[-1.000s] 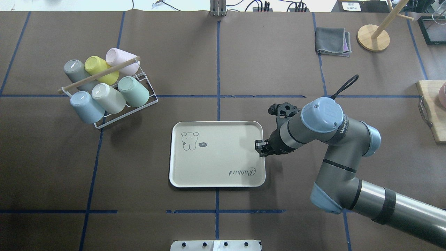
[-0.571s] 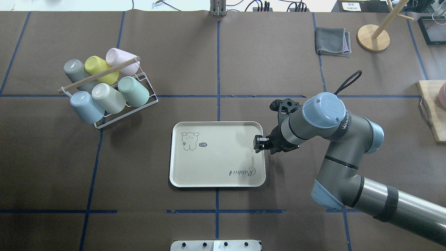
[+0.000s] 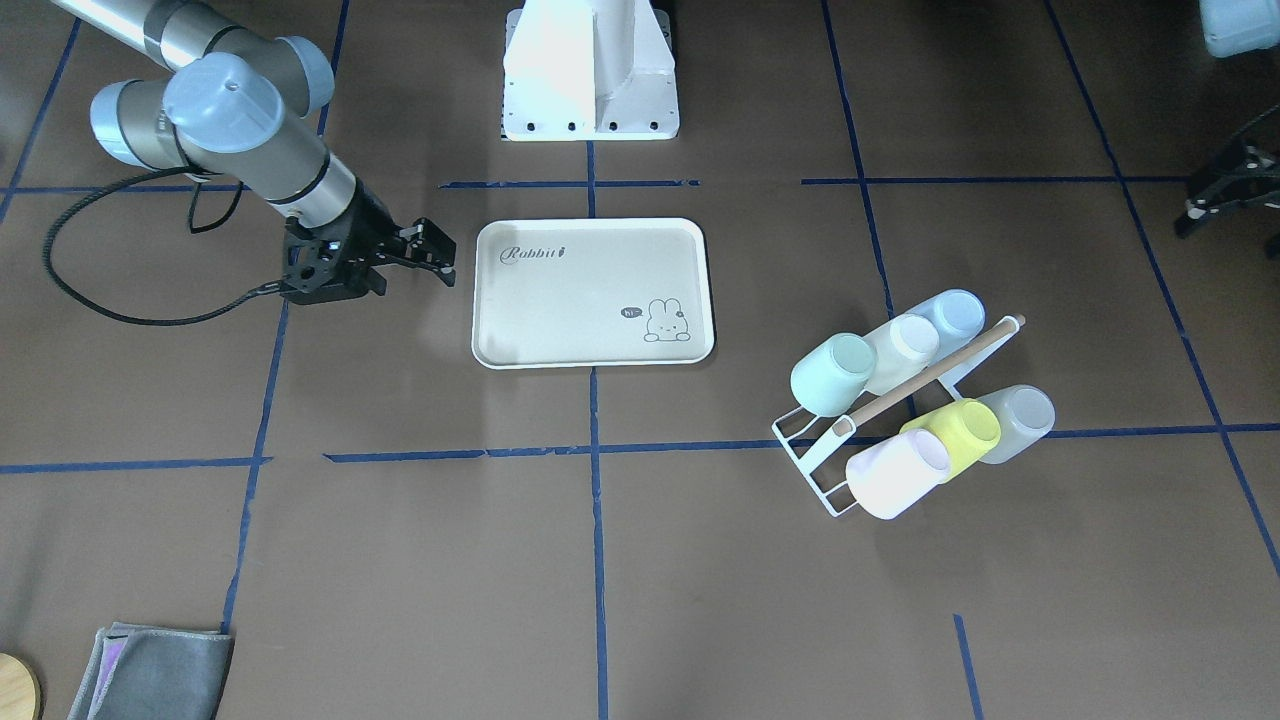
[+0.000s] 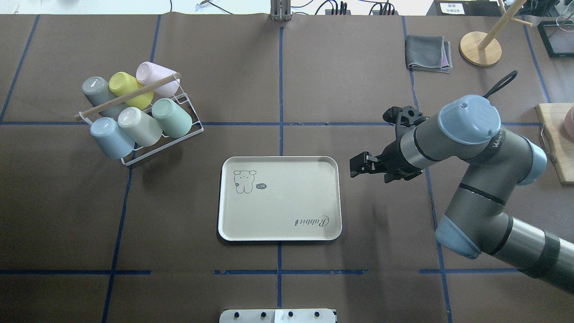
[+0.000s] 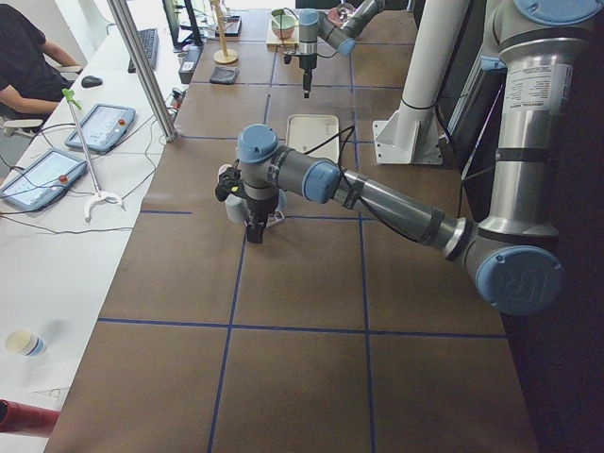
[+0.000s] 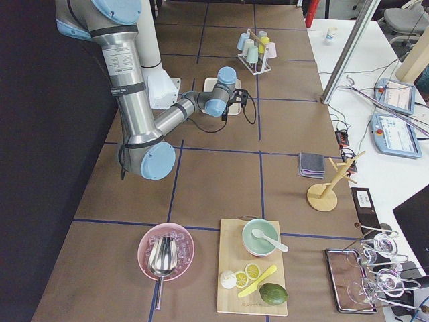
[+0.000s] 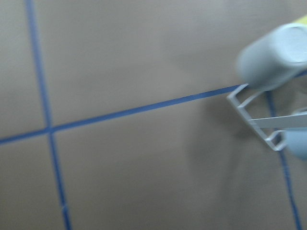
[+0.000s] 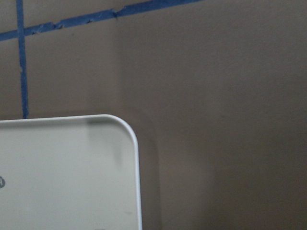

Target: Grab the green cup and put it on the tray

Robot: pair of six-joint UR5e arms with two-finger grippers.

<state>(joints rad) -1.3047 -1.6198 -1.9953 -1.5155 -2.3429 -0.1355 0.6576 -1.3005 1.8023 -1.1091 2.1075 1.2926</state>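
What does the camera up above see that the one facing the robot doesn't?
Only overhead: the wooden board at the right edge. Only front-facing: a black mechanism at its right edge. Both: the tray, the green cup in the wire rack, and the open right end effector beside the tray.

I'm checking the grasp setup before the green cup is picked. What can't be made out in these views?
- Left gripper: outside the overhead view, cut by the front view's right edge, but large in the left view; it is open.
- Green cup: mouth hidden by its own body and the rack.
- Left wrist view: blurred; cups cut by the edge, colours unsure.
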